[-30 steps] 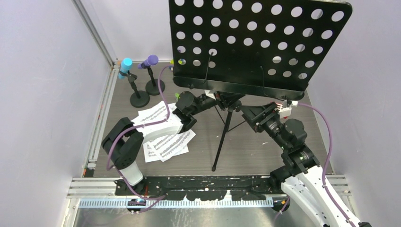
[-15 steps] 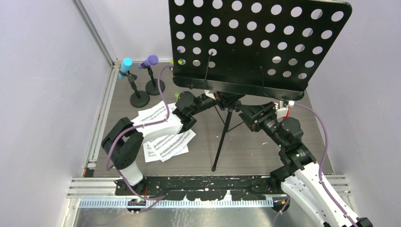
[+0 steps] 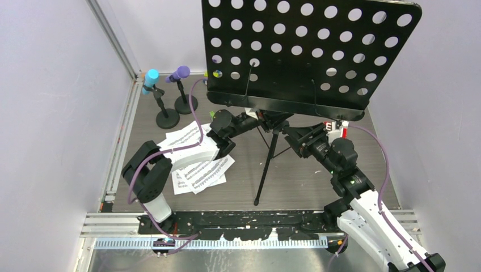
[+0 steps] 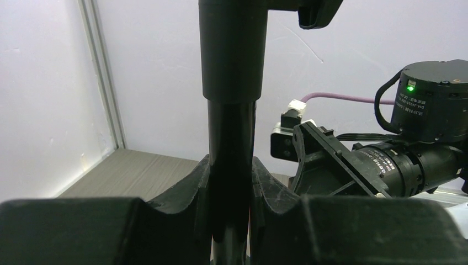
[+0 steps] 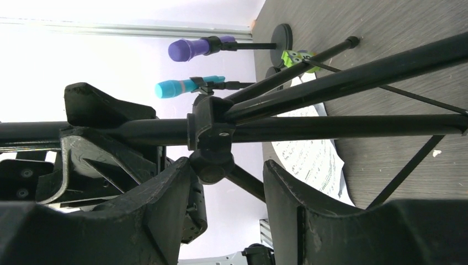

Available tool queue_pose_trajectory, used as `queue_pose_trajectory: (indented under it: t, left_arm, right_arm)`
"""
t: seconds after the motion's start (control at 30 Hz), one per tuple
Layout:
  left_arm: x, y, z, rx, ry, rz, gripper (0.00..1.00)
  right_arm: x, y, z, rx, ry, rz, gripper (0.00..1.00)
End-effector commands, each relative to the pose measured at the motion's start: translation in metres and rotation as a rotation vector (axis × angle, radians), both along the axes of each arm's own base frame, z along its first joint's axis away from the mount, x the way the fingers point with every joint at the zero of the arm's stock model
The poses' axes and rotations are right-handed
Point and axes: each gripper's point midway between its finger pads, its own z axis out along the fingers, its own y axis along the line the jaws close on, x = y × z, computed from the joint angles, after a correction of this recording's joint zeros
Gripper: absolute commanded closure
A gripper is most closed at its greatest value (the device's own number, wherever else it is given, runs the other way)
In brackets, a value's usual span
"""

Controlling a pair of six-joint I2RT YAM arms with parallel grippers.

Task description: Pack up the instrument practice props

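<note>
The black perforated music rack point(image 3: 306, 51) stands upright on its tripod legs point(image 3: 266, 170). My left gripper point(image 3: 258, 120) is shut on the stand's black pole point(image 4: 232, 138), just below the thicker collar. My right gripper point(image 3: 290, 132) comes in from the right, open, its fingers either side of the tripod hub's knob point(image 5: 212, 165); the knob sits against one finger point(image 5: 165, 193). White sheet-music pages point(image 3: 198, 170) lie on the table under the left arm. The cyan microphone point(image 3: 151, 78) and purple microphone point(image 3: 180, 73) sit in their short round-based holders point(image 3: 168, 119) at the back left.
White walls close in on the left and right, with an aluminium rail point(image 3: 122, 136) along the table's left edge. A small green and yellow toy point(image 5: 298, 57) lies on the table behind the stand. The right arm's wrist point(image 4: 386, 160) is close to the left gripper.
The right arm has moved left, closer to the stand's hub, and its jaws have narrowed. The left gripper keeps its hold on the pole.
</note>
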Motion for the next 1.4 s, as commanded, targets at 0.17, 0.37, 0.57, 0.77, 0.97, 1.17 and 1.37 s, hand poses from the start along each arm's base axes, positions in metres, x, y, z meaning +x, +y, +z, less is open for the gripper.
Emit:
queue_pose_trajectory:
  t: [0.17,0.37,0.57,0.77,0.97,1.17,1.37]
  left_arm:
    - [-0.006,-0.004,-0.018,0.041,0.068,-0.051,1.0]
    - [-0.005,-0.005,-0.019,0.038,0.07,-0.053,1.0]
    - [-0.004,-0.006,-0.021,0.037,0.069,-0.053,1.0]
    - [-0.005,-0.007,-0.021,0.037,0.071,-0.064,1.0]
    - [-0.006,-0.009,-0.026,0.045,0.078,-0.076,1.0]
    - [-0.006,-0.009,-0.024,0.043,0.073,-0.074,1.0]
    - [-0.006,-0.011,-0.022,0.041,0.072,-0.083,1.0]
  right_arm:
    - [0.007,0.001,0.019,0.035,-0.074,-0.006,0.49]
    - [0.005,0.002,0.017,0.032,-0.069,0.005,0.69]
    - [0.004,0.003,0.012,0.011,-0.069,0.012,0.92]
    - [0.006,0.005,0.012,-0.199,-0.194,0.066,1.0]
    - [0.008,0.009,0.016,-0.411,-0.423,0.128,0.99]
    - [0.009,0.006,0.025,-0.579,-0.607,0.136,0.99]
    - [0.009,0.0,0.029,-0.718,-0.756,0.121,0.99]
